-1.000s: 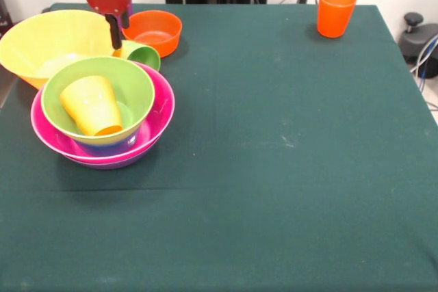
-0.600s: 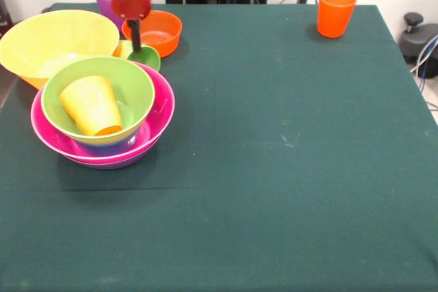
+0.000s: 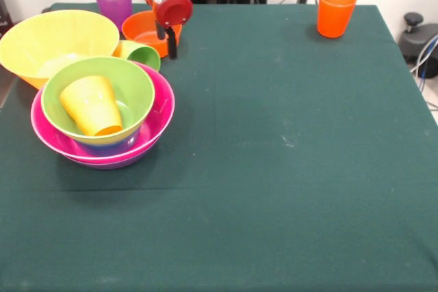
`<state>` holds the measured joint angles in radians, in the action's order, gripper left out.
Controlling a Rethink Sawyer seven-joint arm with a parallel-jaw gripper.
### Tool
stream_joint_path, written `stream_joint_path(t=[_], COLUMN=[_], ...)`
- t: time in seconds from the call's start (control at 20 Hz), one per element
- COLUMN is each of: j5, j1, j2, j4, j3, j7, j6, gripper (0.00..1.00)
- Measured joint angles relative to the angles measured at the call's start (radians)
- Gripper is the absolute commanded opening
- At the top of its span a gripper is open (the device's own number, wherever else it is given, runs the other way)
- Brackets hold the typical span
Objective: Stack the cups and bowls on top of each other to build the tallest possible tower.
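Cups and bowls sit mostly at your picture's left: the tower (image 3: 102, 117) stands on the green surface (image 3: 287, 169) near its left edge, a light green bowl (image 3: 97, 97) nested in a pink bowl (image 3: 154, 117), with a purple rim (image 3: 109, 163) peeping out beneath and a sliver of blue (image 3: 113, 145) showing between green and pink. You can see a yellow-orange cup (image 3: 91, 105) lying tilted inside the green bowl, its mouth toward the camera. Just behind the tower lies a light green cup (image 3: 140, 55) on its side, touching the pink rim; the big yellow bowl (image 3: 58, 42) sits to its left, cut slightly by the frame edge. An orange bowl (image 3: 147, 31) and an upright purple cup (image 3: 113, 1) stand near the far edge, and an orange cup (image 3: 336, 11) stands alone at the far right corner. The gripper (image 3: 168, 32) hangs over the orange bowl's right rim, partly covering it; its jaws show only as dark prongs below a red disc, so you cannot tell how far they are parted, and they appear to carry nothing. Everything right of the tower and toward the camera is open cloth.
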<state>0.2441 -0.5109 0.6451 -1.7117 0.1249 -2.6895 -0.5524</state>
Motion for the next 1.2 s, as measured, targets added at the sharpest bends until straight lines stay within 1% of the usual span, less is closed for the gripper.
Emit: stream_joint_path(t=[0.15, 0.25, 0.35, 0.65, 0.75, 0.95, 1.0, 1.1, 1.2], j5=[0.013, 0.025, 0.029, 0.059, 0.07, 0.079, 0.091, 0.104, 0.13], j1=[-0.013, -0.044, -0.063, -0.169, -0.213, -0.246, -0.253, -0.253, -0.25], j2=[0.005, 0.026, 0.039, 0.123, 0.183, 0.238, 0.258, 0.267, 0.268], j4=[-0.011, -0.032, -0.043, -0.088, -0.12, -0.153, -0.167, -0.176, -0.184], j3=[0.023, 0.047, 0.056, 0.08, 0.082, 0.088, 0.088, 0.088, 0.094], j7=[0.007, 0.007, 0.007, 0.007, 0.007, 0.007, 0.007, 0.007, 0.007], j6=[0.0, 0.0, 0.0, 0.0, 0.0, 0.0, 0.0, 0.0, 0.0], gripper=[1.0, 1.0, 1.0, 1.0, 1.0, 1.0, 1.0, 1.0, 1.0])
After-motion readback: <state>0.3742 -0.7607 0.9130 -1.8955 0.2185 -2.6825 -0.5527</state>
